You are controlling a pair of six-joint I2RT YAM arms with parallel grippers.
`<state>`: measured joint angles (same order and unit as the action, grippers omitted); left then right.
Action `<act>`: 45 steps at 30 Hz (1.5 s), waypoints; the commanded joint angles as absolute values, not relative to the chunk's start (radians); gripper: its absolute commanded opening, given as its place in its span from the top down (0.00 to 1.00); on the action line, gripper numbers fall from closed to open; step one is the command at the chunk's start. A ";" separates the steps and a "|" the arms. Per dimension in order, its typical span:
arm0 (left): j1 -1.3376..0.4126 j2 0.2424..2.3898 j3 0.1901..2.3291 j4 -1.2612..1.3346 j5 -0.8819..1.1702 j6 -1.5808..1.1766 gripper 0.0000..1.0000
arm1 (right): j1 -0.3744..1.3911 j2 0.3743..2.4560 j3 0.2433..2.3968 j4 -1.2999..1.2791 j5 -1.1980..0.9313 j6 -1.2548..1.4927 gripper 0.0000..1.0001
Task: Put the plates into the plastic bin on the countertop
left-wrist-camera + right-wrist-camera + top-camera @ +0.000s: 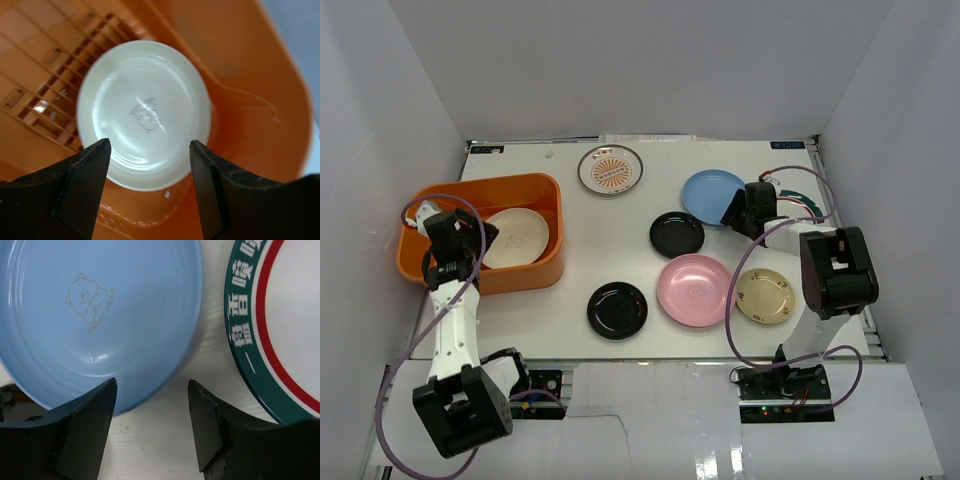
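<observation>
1. Plates number eight, and only the cream plate [142,100] is in the plastic bin [240,115], lying flat on its slotted floor
2. We see the left gripper [149,146] hanging over the bin, right above that plate, with its jaws apart and nothing between them
3. Well to the right of the bin, the right gripper [152,385] hovers low with its jaws spread as well, holding nothing; one fingertip overlaps the edge of the light blue plate [100,305]
4. We count the other seven plates on the countertop [565,300], all outside the bin and to its right
5. Closest to the bin's far right corner is the white plate with the orange sunburst [611,170]
6. One black plate [618,310] lies just off the bin's near right corner, and a second black plate [677,234] sits farther right
7. Farther right from the bin come the pink plate [695,290] and then the small tan-gold plate [765,296], close beside each other
</observation>
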<state>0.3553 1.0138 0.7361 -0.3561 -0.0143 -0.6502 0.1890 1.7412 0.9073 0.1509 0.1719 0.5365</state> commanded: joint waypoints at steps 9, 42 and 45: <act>0.144 0.819 0.876 -0.362 0.273 -0.538 0.25 | 0.176 1.836 1.038 0.238 0.149 0.637 0.70; -0.495 1.126 0.948 -0.239 0.157 -0.555 0.64 | 0.394 1.169 0.836 0.215 -0.397 0.499 0.92; -0.494 1.115 0.953 -0.239 0.137 -0.563 0.97 | 0.397 1.173 0.841 0.190 -0.408 0.483 0.83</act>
